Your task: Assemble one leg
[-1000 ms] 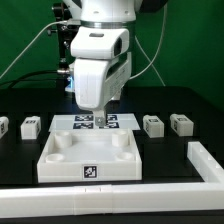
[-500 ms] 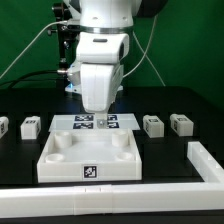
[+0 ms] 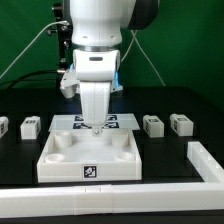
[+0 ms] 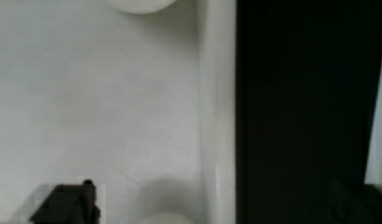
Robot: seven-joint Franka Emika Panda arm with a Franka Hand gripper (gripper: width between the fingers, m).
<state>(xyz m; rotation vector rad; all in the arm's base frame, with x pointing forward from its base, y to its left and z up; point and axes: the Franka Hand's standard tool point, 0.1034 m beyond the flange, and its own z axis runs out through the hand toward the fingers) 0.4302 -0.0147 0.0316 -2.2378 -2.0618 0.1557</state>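
Four small white legs with tag markers lie on the black table: two at the exterior view's left [image 3: 30, 127] [image 3: 3, 127] and two at its right [image 3: 152, 125] [image 3: 181, 123]. My gripper [image 3: 95, 126] points straight down over the far edge of the large white panel [image 3: 60, 163], apart from every leg. In the wrist view my gripper [image 4: 220, 205] is open and empty. One dark finger [image 4: 63, 203] is over the white panel [image 4: 99, 110] and the other is at the frame's edge over the black table. No leg shows in the wrist view.
The marker board [image 3: 120, 122] lies behind the panel, partly hidden by my gripper. A long white rail [image 3: 208, 165] lies at the exterior view's right. The panel's round corner sockets [image 4: 143, 4] show in the wrist view.
The arm has come down and shifted slightly toward the exterior view's left, bringing the gripper lower over the panel's far edge. The legs and the panel have not moved.
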